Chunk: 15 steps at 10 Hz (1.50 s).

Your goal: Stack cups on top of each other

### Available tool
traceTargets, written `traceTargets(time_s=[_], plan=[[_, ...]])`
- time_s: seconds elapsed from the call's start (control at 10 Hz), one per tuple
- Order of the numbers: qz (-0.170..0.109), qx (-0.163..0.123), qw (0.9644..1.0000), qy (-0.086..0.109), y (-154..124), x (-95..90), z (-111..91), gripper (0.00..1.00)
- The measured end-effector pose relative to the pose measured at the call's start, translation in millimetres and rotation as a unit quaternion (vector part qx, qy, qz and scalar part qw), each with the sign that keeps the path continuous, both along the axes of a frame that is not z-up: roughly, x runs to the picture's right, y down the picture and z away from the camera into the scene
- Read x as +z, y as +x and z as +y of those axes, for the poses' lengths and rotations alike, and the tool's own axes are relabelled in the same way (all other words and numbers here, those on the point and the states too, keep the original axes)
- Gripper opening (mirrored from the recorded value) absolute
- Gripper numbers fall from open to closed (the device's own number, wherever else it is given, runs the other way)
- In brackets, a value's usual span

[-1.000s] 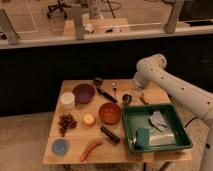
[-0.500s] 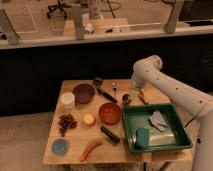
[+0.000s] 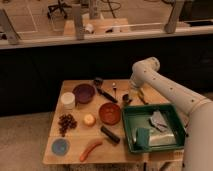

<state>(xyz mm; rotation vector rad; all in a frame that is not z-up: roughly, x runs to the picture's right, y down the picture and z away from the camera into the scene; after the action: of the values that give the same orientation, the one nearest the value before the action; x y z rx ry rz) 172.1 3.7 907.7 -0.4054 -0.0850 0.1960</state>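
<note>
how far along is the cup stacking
Done: nothing yet. The steel cup stands near the back of the table, and the light-blue cup sits at its front left corner, well apart. In hand: the gripper hangs low right beside the steel cup; whether it grips it cannot be told. Left: lift one cup, carry it across and set it on the other.

No text, labels or numbers readable anywhere. The gripper (image 3: 131, 94) hangs over the table (image 3: 107, 151), far right, beside the steel cup (image 3: 126, 99).
</note>
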Motion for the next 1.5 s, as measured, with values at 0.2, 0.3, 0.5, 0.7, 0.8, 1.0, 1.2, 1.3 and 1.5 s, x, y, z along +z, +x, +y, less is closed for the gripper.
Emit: traceTargets(time_s=[0.2, 0.3, 0.5, 0.7, 0.8, 1.0, 1.2, 1.3, 1.5], plan=[[0.001, -0.002, 1.0, -0.003, 0, 8.9, 0, 0.8], [0.001, -0.004, 1.0, -0.004, -1, 12.4, -2, 0.8], [-0.001, -0.01, 0.9999, -0.008, -7, 20.4, -1, 0.8], [0.0, -0.014, 0.9998, -0.01, -11, 27.1, 2, 0.8], [0.001, -0.017, 0.9998, -0.011, -11, 30.4, 4, 0.8], [0.0, -0.025, 0.9996, -0.015, -9, 36.9, 11, 0.66], [-0.001, -0.038, 0.9991, -0.018, -11, 40.2, 20, 0.48], [-0.003, -0.046, 0.9987, -0.02, -14, 40.7, 22, 0.38], [-0.009, -0.057, 0.9979, -0.03, -16, 36.4, 19, 0.17]])
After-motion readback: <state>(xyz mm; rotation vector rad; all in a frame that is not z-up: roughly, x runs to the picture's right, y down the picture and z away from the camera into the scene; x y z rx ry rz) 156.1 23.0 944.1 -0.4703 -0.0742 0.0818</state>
